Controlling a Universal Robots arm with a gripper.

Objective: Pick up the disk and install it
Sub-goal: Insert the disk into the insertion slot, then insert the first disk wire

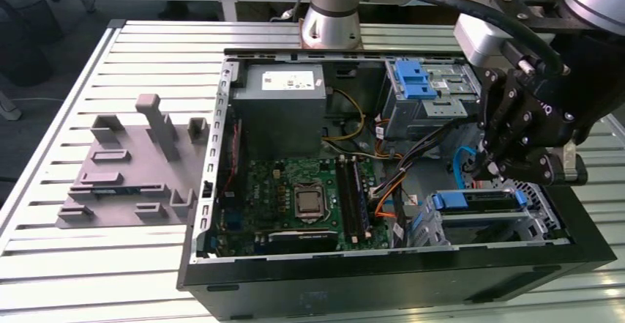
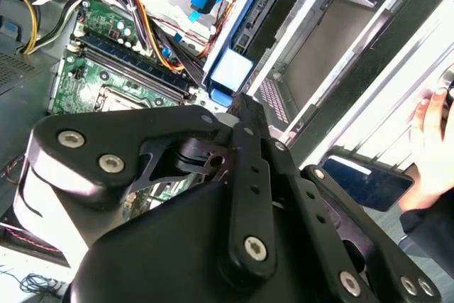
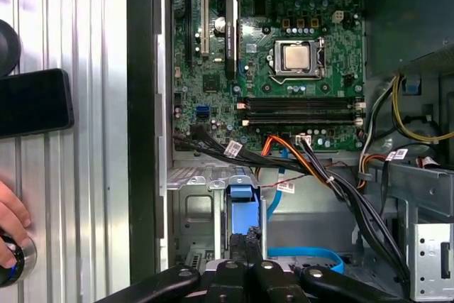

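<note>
At the drive bay [image 3: 193, 207], the tool [image 3: 245, 239], narrowed and empty, hangs over the slotted disk [image 3: 241, 202]; seating likely needs a straight push.

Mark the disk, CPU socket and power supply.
disk [image 1: 476, 202]: exterior view, exposed upper side.
CPU socket [image 3: 296, 56]: first wrist view, metal lid centre.
power supply [image 1: 283, 97]: exterior view, grey top face.

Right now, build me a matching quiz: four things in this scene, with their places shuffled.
1. disk
2. grey metal box
3. grey fixture block
4. gripper

A. on the table, exterior view's left of the case
B. close above the disk
C. in the drive cage
D. inside the case, by the arm's base

Pairs: 1-C, 2-D, 3-A, 4-B
</note>
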